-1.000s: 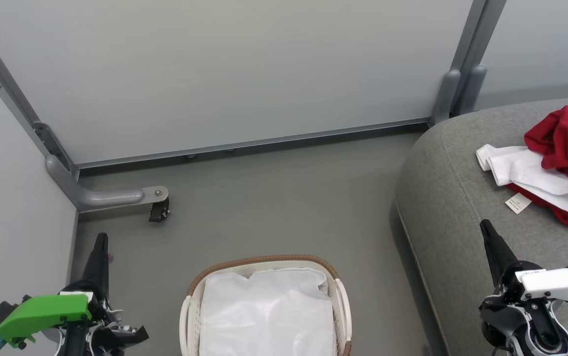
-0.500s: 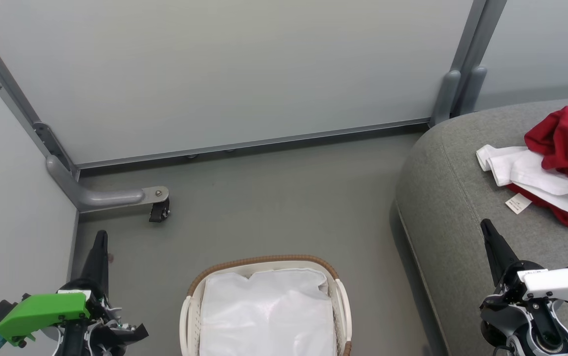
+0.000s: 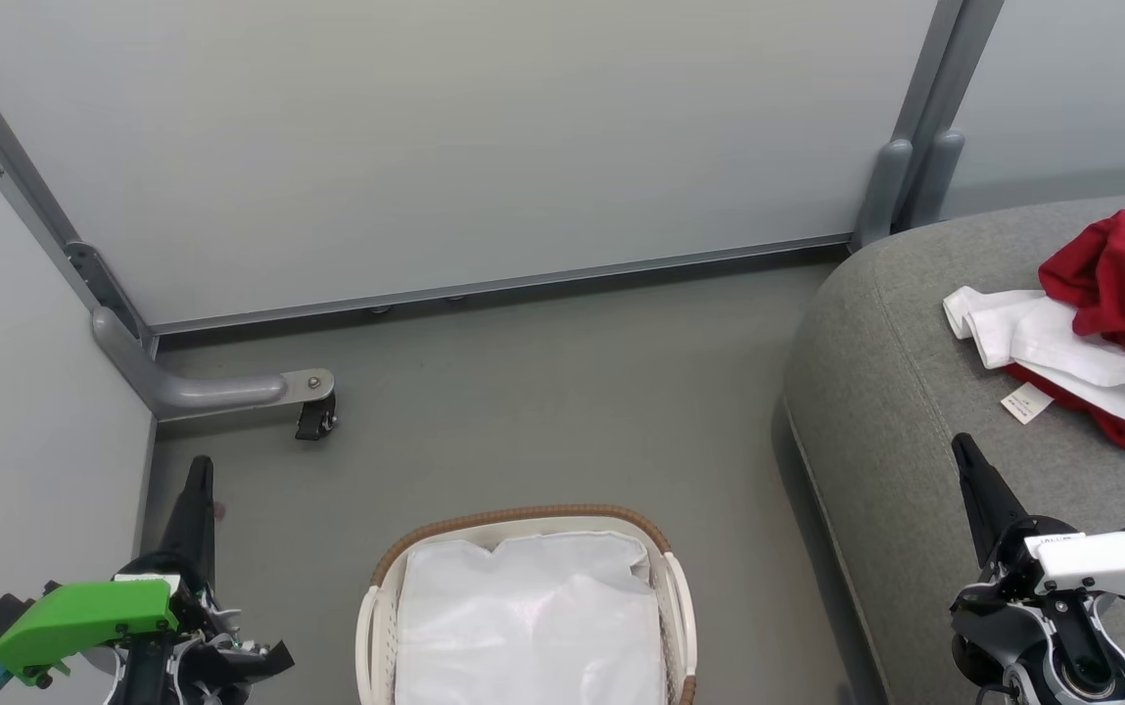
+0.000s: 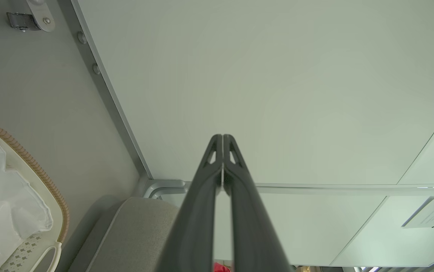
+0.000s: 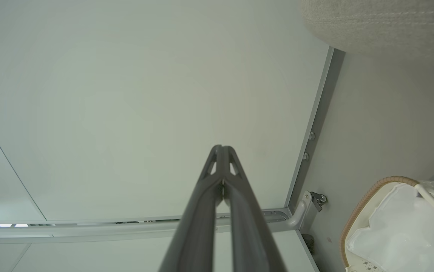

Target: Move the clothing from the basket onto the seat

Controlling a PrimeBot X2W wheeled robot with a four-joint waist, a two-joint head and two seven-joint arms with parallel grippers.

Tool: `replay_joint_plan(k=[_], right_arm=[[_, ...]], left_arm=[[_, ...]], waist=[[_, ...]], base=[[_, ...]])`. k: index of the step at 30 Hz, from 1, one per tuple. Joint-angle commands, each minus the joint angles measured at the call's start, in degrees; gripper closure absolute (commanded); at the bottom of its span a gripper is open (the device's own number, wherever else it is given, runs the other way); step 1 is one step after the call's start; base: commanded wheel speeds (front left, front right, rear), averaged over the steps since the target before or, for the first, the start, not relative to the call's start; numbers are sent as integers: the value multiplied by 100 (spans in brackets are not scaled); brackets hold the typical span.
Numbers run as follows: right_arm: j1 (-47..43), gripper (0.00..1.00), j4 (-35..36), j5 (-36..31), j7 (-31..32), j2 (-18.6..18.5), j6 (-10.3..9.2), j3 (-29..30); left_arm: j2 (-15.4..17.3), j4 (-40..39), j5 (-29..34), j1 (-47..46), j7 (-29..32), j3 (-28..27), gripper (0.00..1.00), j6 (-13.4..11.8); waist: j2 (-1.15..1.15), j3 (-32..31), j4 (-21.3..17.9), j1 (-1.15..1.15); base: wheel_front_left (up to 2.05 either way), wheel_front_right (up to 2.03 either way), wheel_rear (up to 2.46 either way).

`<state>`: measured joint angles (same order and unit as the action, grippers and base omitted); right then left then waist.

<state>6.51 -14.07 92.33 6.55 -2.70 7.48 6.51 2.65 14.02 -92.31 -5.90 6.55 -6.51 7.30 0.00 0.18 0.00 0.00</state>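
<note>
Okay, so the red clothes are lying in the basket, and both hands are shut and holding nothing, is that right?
Not quite. The head view shows the red clothing lying on the grey seat, not in the basket, where the white liner shows. The left hand and right hand are indeed shut and holding nothing.
</note>
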Motion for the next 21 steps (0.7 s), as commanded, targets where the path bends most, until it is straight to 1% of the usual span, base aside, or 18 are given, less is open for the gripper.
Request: replay_joint_plan(k=[1,21], right_arm=[[-60,100,21,17,18,-34,2,13],[-60,100,21,17,18,-34,2,13]], left_arm=[[42,-11,-18,-63,20,-11,100,34],[42,-11,-19,-62,19,-10,100,35]], waist=[[0,0,0,0],[0,0,0,0]], base=[[0,0,0],[0,0,0]])
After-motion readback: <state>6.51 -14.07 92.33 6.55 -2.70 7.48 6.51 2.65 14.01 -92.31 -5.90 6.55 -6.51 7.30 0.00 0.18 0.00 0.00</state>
